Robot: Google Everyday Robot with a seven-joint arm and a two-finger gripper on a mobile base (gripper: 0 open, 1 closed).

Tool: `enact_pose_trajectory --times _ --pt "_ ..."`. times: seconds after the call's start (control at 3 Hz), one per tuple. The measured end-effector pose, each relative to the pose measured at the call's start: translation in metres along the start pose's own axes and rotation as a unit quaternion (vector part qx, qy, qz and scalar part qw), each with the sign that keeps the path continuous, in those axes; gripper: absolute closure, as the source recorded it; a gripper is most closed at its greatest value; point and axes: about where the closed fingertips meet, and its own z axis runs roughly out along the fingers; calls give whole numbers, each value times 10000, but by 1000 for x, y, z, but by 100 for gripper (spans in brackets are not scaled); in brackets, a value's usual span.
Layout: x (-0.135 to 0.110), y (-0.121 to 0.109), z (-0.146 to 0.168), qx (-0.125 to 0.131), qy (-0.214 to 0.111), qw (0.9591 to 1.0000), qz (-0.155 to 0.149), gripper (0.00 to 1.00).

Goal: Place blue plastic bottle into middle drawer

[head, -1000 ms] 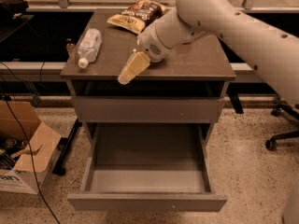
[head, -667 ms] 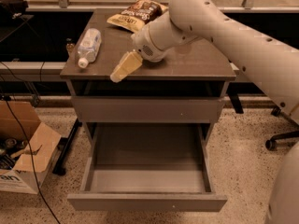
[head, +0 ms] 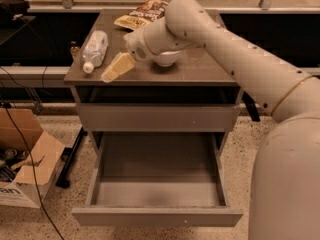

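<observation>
Leftward across the worktop (head: 200,70) is where the pincer (head: 112,71) has travelled since the earlier frame, closing on the blue plastic bottle (head: 94,50), which has not shifted. That bottle lies on its side near the worktop's left edge, white cap pointing toward the front, and the pincer now hangs just beside it, on the side away from that edge and a little toward the front, not touching as far as can be seen. Whether the pincer is apart or together I cannot tell. The middle drawer (head: 156,217) stands pulled out with its grey inside bare, so the grasp is probably the step in hand. The chief risk is a sideways nudge: a round bottle lying down will likely roll, and a push from this side would drive it toward the left edge and off onto the floor by the cardboard box (head: 30,166). A descent landing on the curved wall instead of straddling it could squirt it away. The arm's wrist sits close over the white bowl (head: 166,59), so a swing could drag that along. Later, carrying the bottle down past the shut drawer front (head: 157,117) may clip it.
</observation>
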Motion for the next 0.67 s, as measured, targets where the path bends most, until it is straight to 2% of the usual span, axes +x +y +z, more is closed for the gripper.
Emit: enact_pose_trajectory --times 0.33,0.67 --pt "-21 -8 35 -223 -152 9996 -122 0" --pt "-22 -8 35 -225 -154 9996 -119 0"
